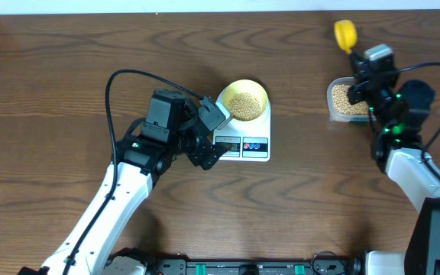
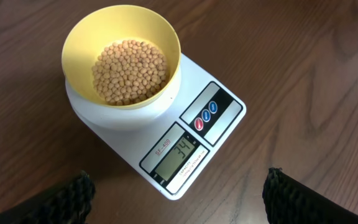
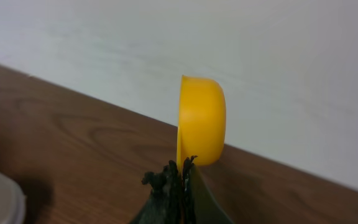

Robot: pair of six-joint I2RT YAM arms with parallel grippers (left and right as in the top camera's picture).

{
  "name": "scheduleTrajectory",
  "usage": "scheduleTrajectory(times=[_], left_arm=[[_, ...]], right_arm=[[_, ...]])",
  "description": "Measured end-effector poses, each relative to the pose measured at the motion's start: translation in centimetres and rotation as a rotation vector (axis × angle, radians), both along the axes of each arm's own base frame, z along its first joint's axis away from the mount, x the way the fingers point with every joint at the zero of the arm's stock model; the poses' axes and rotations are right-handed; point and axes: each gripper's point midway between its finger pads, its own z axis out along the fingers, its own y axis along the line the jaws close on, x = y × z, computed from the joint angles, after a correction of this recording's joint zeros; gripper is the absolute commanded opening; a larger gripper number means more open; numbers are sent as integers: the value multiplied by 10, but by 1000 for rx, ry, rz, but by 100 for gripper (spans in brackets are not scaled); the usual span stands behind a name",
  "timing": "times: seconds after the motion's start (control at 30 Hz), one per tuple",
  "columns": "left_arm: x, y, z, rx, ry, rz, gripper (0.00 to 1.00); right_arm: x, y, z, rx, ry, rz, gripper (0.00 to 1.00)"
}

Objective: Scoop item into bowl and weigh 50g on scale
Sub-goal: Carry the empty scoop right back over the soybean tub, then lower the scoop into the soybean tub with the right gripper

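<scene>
The pale yellow bowl (image 1: 243, 100) stands on the white scale (image 1: 254, 145) and holds a layer of tan beans (image 2: 129, 71). In the left wrist view the bowl (image 2: 160, 37) covers the platform of the scale (image 2: 219, 84), whose display reads 34. My left gripper (image 1: 214, 136) hovers over the scale's display end, open and empty, its fingers (image 2: 73, 196) wide apart either side of the scale's corner. My right gripper (image 1: 355, 53) is at the far right back, shut on the handle of a yellow scoop (image 3: 202, 121) turned on its side. Its inside is hidden.
A clear plastic tub (image 1: 347, 99) with more beans sits at the right, just under the right arm. The table's far edge and a pale wall lie right behind the scoop (image 1: 344, 32). Black cables loop above both arms.
</scene>
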Motion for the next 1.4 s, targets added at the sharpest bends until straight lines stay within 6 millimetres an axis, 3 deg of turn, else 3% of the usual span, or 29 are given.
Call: scheduleTrajectory(times=[0.2,0.5,0.73,1.0,1.4], left_arm=[[0,0,0,0,0,0,89],[0,0,0,0,0,0,88],[0,0,0,0,0,0,88],[0,0,0,0,0,0,89],[0,0,0,0,0,0,88]], right_arm=[[-2,-20,0,125,38,-36,1],[-11,-17,-27,377,240,-37,1],[-19,-10,-47,459,361,-25,1],[-31,-8,-74,441,475,-41,1],[-38,-32,-103,260,530,-166,1]])
